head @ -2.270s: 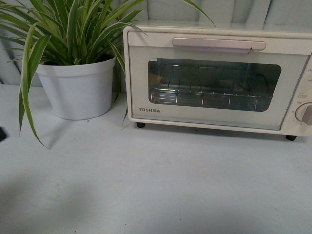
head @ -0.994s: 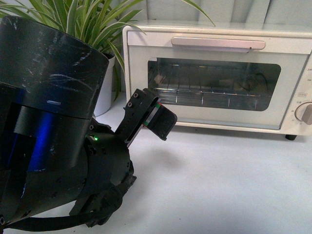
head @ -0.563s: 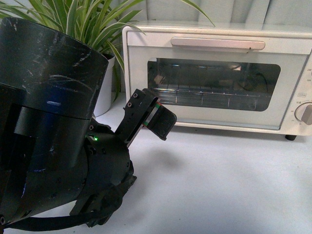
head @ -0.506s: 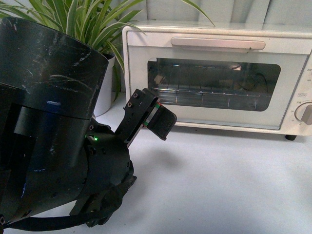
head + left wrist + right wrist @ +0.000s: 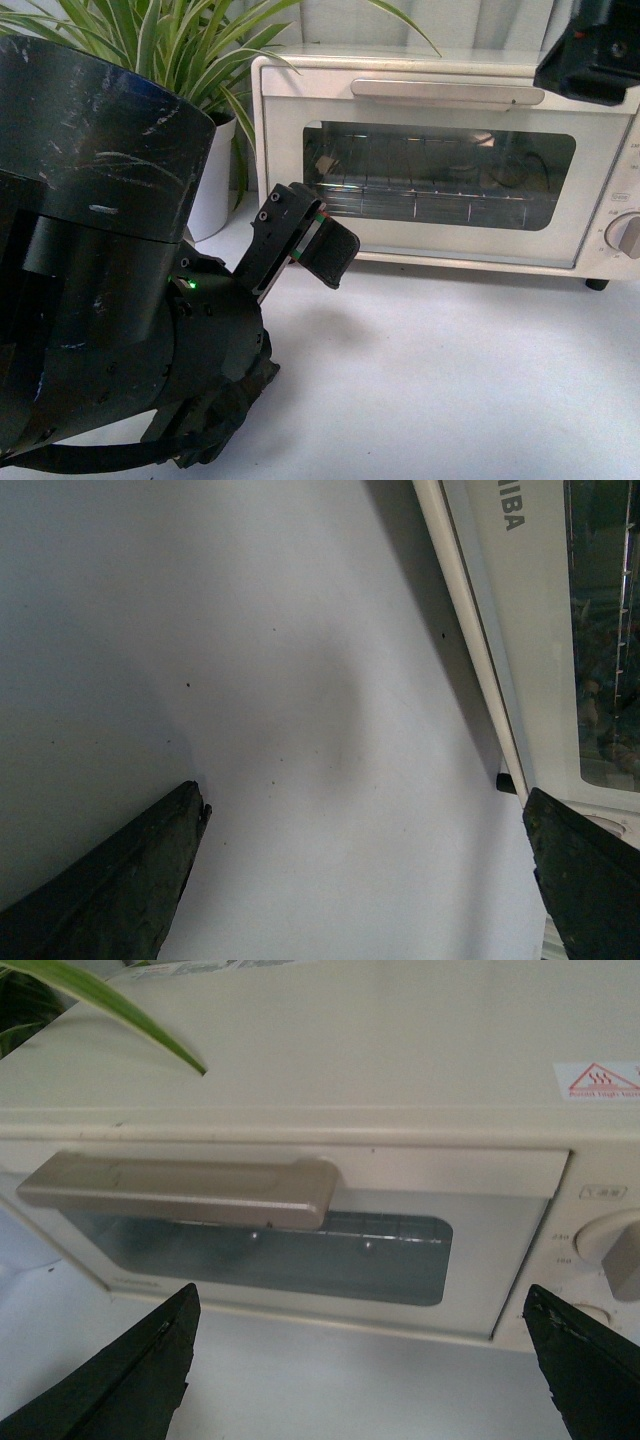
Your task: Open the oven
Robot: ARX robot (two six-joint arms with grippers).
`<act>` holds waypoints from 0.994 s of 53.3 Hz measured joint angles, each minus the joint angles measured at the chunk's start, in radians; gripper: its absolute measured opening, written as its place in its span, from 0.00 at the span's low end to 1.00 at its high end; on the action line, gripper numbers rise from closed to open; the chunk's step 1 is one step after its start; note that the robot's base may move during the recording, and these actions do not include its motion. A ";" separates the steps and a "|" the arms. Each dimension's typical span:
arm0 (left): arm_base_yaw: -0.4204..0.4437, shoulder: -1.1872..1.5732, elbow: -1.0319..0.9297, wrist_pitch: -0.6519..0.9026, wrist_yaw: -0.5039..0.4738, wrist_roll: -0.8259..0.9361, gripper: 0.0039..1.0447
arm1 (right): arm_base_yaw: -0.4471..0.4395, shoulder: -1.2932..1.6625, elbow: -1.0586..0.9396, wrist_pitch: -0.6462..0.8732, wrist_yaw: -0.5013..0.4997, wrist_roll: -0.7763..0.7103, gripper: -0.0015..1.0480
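Note:
The cream-white TOSHIBA oven (image 5: 440, 160) stands at the back of the table with its door shut. Its long pale bar handle (image 5: 448, 91) runs along the door's top, and a wire rack shows behind the glass. My left gripper (image 5: 312, 238) is open and empty, low over the table near the oven's lower left corner; in the left wrist view (image 5: 365, 880) the door's lower edge (image 5: 520, 630) lies beside one finger. My right arm (image 5: 590, 45) hangs at the oven's upper right. My right gripper (image 5: 360, 1370) is open, in front of the door, short of the handle (image 5: 190, 1190).
A potted striped-leaf plant (image 5: 190, 40) in a white pot stands left of the oven, partly hidden by my bulky left arm (image 5: 100, 260). A round knob (image 5: 625, 235) sits on the oven's right panel and also shows in the right wrist view (image 5: 615, 1250). One small black foot (image 5: 508, 780) shows.
My left arm came into view at the left and then held nearly still. My right arm has just come into view at the top right, by the oven's upper right corner.

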 joint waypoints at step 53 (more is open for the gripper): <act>0.013 -0.005 -0.001 -0.007 0.007 -0.001 0.94 | 0.006 0.207 0.220 -0.136 0.110 0.014 0.91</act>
